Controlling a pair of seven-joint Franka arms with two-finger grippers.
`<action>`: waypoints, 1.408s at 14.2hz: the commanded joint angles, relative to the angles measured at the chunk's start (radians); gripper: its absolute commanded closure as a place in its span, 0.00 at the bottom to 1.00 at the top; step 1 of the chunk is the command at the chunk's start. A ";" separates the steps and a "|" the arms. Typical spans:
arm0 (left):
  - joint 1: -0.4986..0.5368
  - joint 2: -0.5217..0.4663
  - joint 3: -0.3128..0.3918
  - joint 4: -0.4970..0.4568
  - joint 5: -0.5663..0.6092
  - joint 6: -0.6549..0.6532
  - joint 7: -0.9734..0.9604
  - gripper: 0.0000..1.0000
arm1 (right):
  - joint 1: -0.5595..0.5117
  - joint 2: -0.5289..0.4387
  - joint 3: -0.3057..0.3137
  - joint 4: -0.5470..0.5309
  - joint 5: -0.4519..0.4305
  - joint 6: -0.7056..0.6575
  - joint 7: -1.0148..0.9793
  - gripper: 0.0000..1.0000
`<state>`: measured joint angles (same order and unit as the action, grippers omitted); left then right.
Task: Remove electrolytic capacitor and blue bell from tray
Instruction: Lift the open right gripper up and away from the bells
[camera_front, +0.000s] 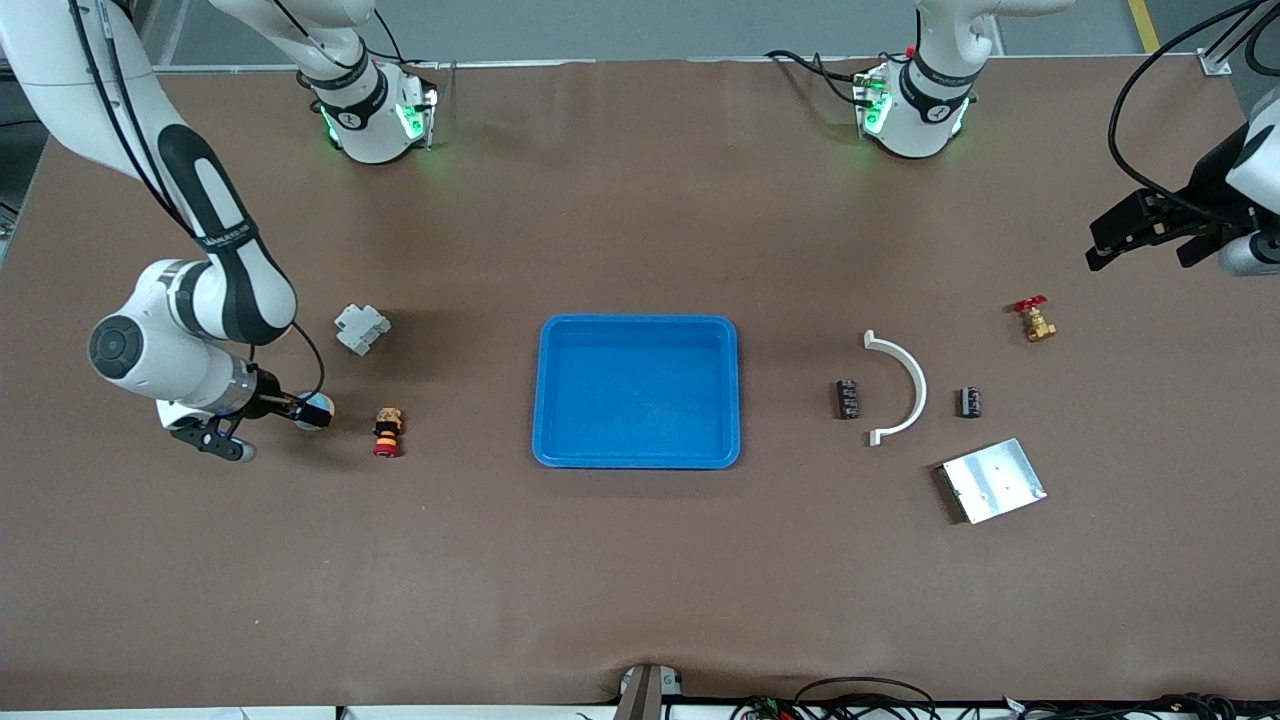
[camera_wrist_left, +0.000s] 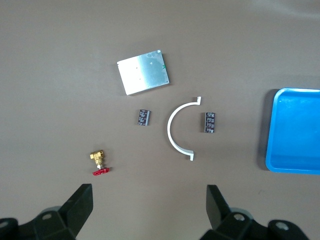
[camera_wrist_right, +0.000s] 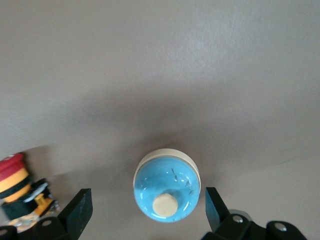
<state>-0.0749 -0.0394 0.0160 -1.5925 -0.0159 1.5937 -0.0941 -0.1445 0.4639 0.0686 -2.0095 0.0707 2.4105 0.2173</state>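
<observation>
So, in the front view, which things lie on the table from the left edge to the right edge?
Blue bell → grey block → red-topped button → blue tray → capacitor → white arc → second capacitor → metal plate → brass valve.

Both arms extended, jaws spread

The right arm reaches low toward its own end of the table, wrist pointing down, the right gripper (camera_wrist_right: 145, 212) just above the surface with fingers apart; the left arm is raised at its own end, the left gripper (camera_wrist_left: 148, 207) held high, pointing down, fingers wide apart.
</observation>
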 joint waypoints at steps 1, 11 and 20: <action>0.004 -0.010 -0.007 0.000 0.017 -0.001 0.010 0.00 | -0.003 -0.033 0.004 0.041 -0.015 -0.077 -0.019 0.00; 0.003 -0.010 -0.007 0.002 0.019 -0.001 0.013 0.00 | 0.011 -0.036 0.004 0.334 -0.109 -0.432 -0.024 0.00; 0.007 -0.007 -0.007 0.002 0.021 -0.001 0.014 0.00 | -0.058 -0.063 -0.009 0.543 -0.109 -0.590 -0.256 0.00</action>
<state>-0.0747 -0.0394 0.0160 -1.5926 -0.0159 1.5937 -0.0941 -0.1907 0.4181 0.0475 -1.4983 -0.0274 1.8648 -0.0266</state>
